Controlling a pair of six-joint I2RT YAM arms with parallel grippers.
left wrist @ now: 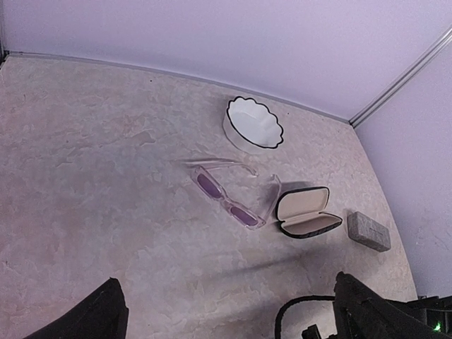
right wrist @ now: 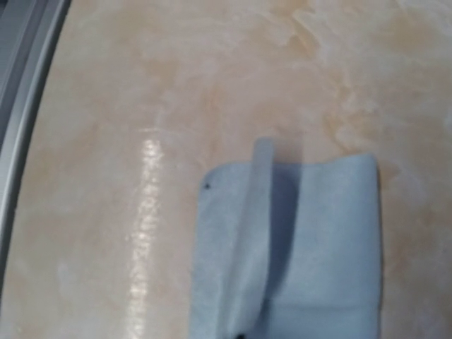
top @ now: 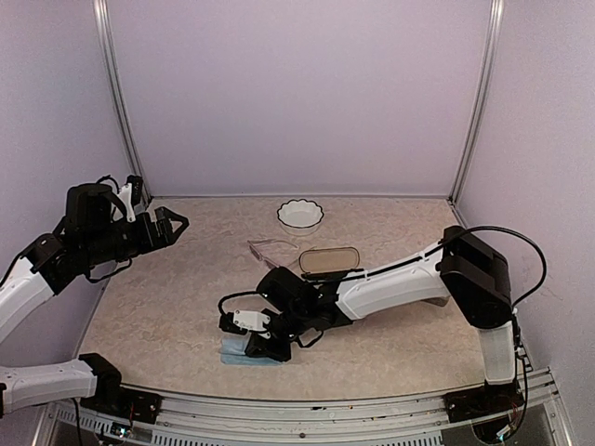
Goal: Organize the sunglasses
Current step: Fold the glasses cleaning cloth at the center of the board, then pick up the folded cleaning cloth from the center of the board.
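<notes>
On a marbled beige table (top: pixel 167 316), the right arm (top: pixel 390 288) stretches low across the near edge. Its right gripper (top: pixel 265 346) is down at a folded pale blue cloth (right wrist: pixel 304 240). Whether its fingers are parted or closed on the fabric cannot be made out, and the wrist camera shows only the cloth with a raised fold down its middle.

The left arm (top: pixel 56 255) hangs high over the table's left side. The left gripper (left wrist: pixel 227 282) is spread wide and carries nothing.

At the table's far centre lies a black glasses case (left wrist: pixel 305 213), lid open on a cream lining. Just beside it the pinkish-clear sunglasses (left wrist: pixel 229 198) rest flat on the table with arms unfolded, between the case and a white scalloped bowl (left wrist: pixel 253 126). A small grey speckled case (left wrist: pixel 369 230) sits on the black case's other side.
</notes>
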